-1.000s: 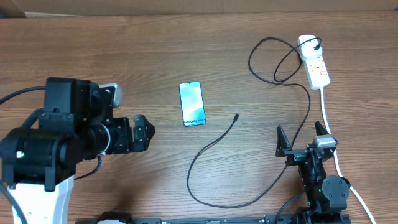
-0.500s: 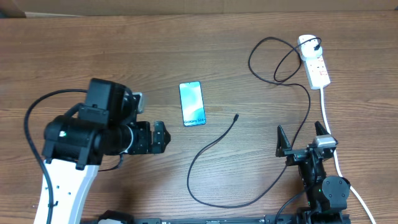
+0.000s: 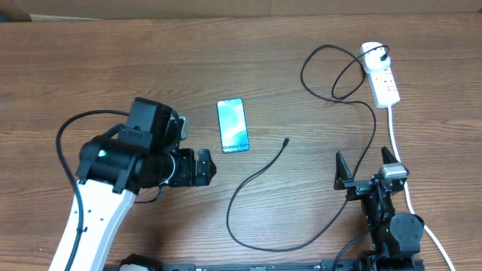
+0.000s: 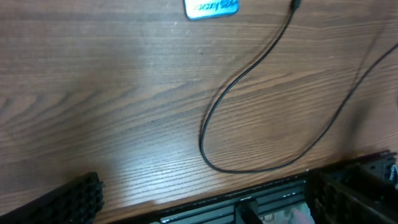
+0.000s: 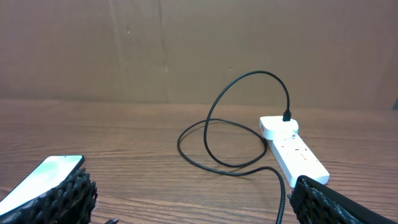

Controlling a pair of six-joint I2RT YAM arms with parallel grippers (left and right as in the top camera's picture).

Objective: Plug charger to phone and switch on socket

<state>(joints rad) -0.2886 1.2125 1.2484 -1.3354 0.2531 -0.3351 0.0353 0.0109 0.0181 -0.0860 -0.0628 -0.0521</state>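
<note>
Reading the overhead view as a clock face with twelve at the far edge, the phone lies flat and screen-up close to the middle of the wooden worktop. Its display is lit pale blue, with dark lettering near its six o'clock end. The socket lies well apart from it, out at two o'clock, and its thick white lead trails back toward four o'clock. The charger has its white plug seated in the twelve o'clock end of the socket. From there the thin cable curls in a loop near one o'clock, drops toward five, sweeps round through six and climbs back. It ends in the connector tip, which lies loose on the wood at about four o'clock of the phone, near it but not touching. Whether the socket's switch is on cannot be told. The left arm reaches in from eight o'clock. The left fingers are spread wide with nothing between them, at about seven o'clock of the phone and clear of it. Their wrist view shows bare wood, the cable's curve and the phone's lower edge. The right arm sits at five o'clock. The right fingers are likewise spread wide and empty, pointing toward twelve. The cable passes between them in the overhead view, and contact cannot be told.
</note>
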